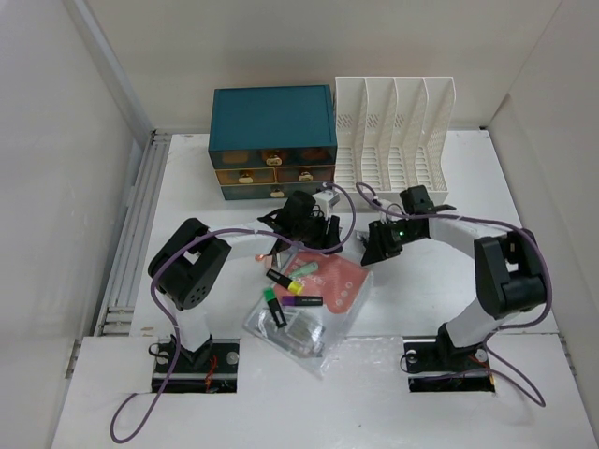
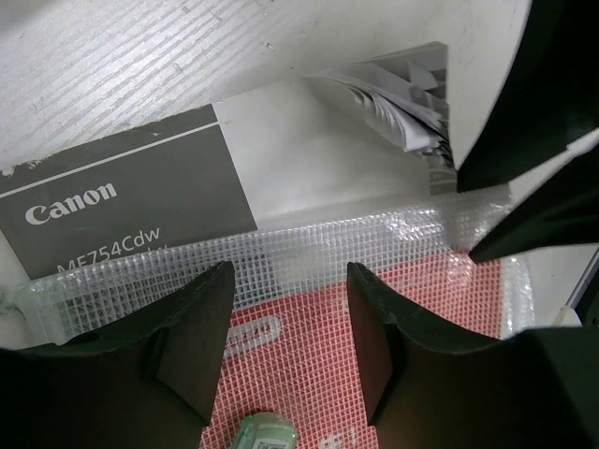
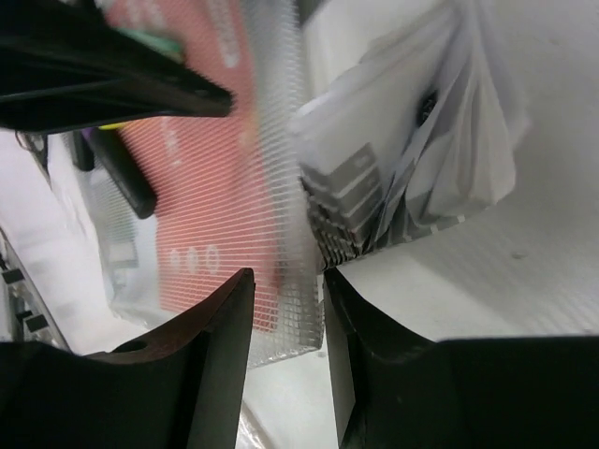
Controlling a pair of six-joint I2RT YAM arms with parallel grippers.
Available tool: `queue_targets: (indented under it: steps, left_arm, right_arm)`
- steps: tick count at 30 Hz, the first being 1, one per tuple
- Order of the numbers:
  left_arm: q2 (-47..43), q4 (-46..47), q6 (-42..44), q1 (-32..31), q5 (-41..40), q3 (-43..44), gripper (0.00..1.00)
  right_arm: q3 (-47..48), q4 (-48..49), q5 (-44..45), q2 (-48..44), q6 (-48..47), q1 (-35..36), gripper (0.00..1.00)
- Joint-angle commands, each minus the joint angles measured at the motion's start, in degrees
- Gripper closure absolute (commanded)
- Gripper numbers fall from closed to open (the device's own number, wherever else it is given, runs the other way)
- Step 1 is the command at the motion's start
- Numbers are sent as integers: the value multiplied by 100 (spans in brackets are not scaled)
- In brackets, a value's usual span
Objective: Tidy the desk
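- We see the white surface (image 1: 416,304) filling the top view; a metal rail (image 1: 131,243) runs down its left side, and the two arm bases sit in cut-outs at its near edge
- At the back stands a teal drawer box (image 1: 273,140); just to its right stands a white slotted file rack (image 1: 398,131)
- Near the middle lies a red mesh pouch (image 2: 421,299), overlapping a grey-and-white Canon booklet (image 2: 140,206); ruffled white pages (image 3: 440,150) fan out beside the pouch's corner
- Just in front of the pouch lies a clear plastic bag (image 1: 299,332); several markers (image 1: 309,300) lie on and around it
- The left claw (image 2: 288,271) hovers over the pouch's clear mesh border; it is released, its fingers parted with nothing pinched between them
- The right claw (image 3: 288,281) is part open at the pouch's mesh edge; in the left wrist view we see its dark tips beside that corner
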Motion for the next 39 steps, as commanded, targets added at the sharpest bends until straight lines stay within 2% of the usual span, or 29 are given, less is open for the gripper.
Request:
queue_targets:
  steps: [1,10,16,23,27,33,36,39]
  left_arm:
    - [-61,11,-12,-19,22,125,52]
    - [-166,11,-12,-19,22,125,52]
    - [-167,11,-12,-19,22,125,52]
    - [-219,11,-12,-19,22,125,52]
    - [-219,11,-12,-19,22,125,53]
    - [-219,11,-12,-19,22,125,53]
    - [-342,11,41,-19,-48,125,52]
    - [-535,-94,163,-19,-109,187,45]
  right_arm:
    - [232,-442,-212,-427,-214,175,59]
    - [565,-1092,-318,-278,-380,175,59]
    - [820,-1619,-695,3,-697,447,60]
    - [987,-1620,-994,346,-881,702,64]
    - [1058,-1672,-1047,531,-934,702,73]
    - [1058,-1612,-977,672,-987,702,100]
    - [1058,-1489,-775,462,-987,536,100]
    - [1005,-1296,-626,137,-864,229,100]
